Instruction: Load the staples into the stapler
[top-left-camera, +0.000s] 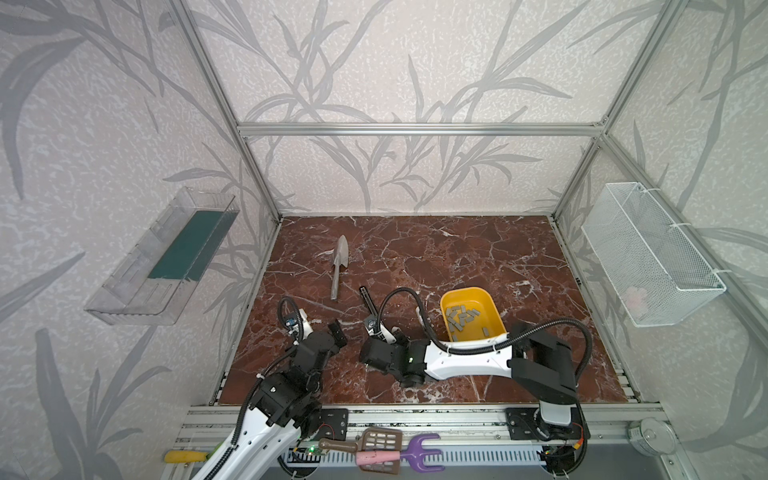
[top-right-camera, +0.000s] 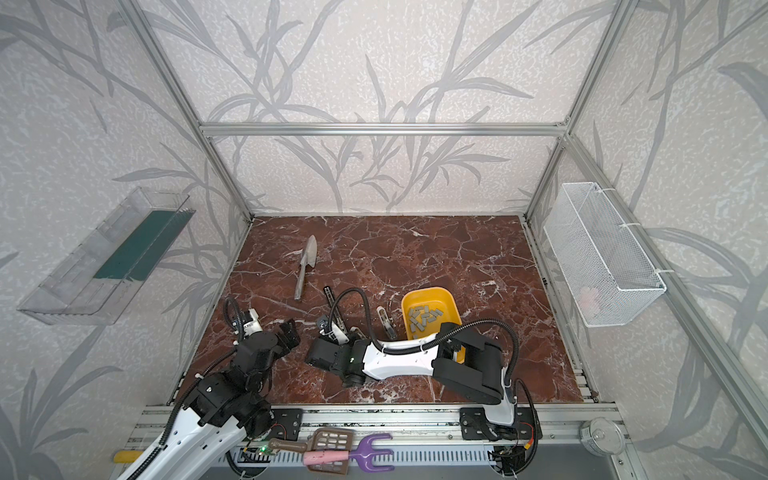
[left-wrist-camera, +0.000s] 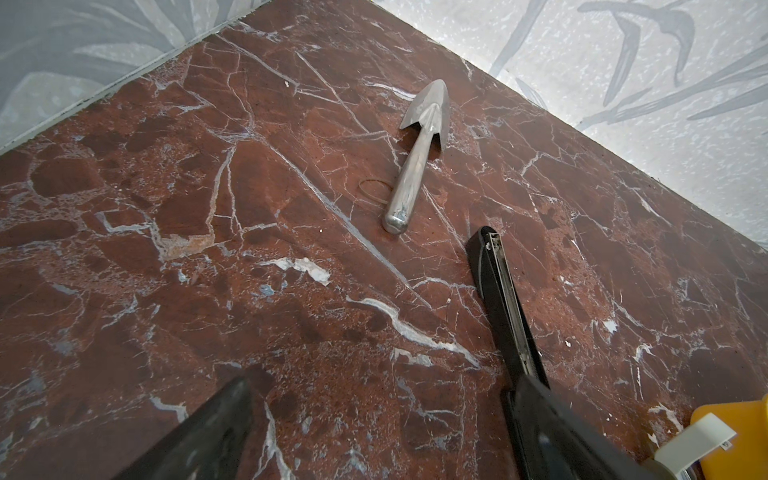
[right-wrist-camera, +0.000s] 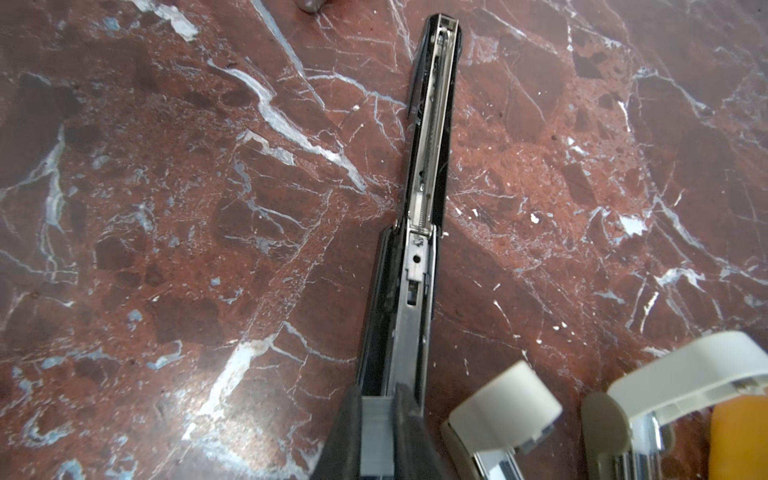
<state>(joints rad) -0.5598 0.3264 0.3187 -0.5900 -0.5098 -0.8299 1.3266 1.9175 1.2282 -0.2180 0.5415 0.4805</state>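
Observation:
The black stapler (top-left-camera: 368, 301) (top-right-camera: 330, 295) lies opened flat on the marble, its silvery inner rail (right-wrist-camera: 411, 324) facing up. My right gripper (right-wrist-camera: 378, 405) (top-left-camera: 376, 326) is shut on a grey strip of staples (right-wrist-camera: 376, 432), held in line with the near end of that rail. More staples (top-left-camera: 461, 318) (top-right-camera: 424, 318) lie loose in the yellow tray (top-left-camera: 465, 293). My left gripper (left-wrist-camera: 382, 432) (top-left-camera: 328, 336) stands open just left of the stapler (left-wrist-camera: 503, 299), with bare marble between its fingers; one finger overlaps the stapler's near part in the left wrist view.
A grey metal trowel (top-left-camera: 338, 266) (left-wrist-camera: 419, 158) lies behind the stapler, a rubber band (left-wrist-camera: 374, 191) beside its handle. Two cream-white things with metal parts sit between stapler and tray. A wire basket (top-left-camera: 648, 253) and a clear bin (top-left-camera: 162, 257) hang on the side walls.

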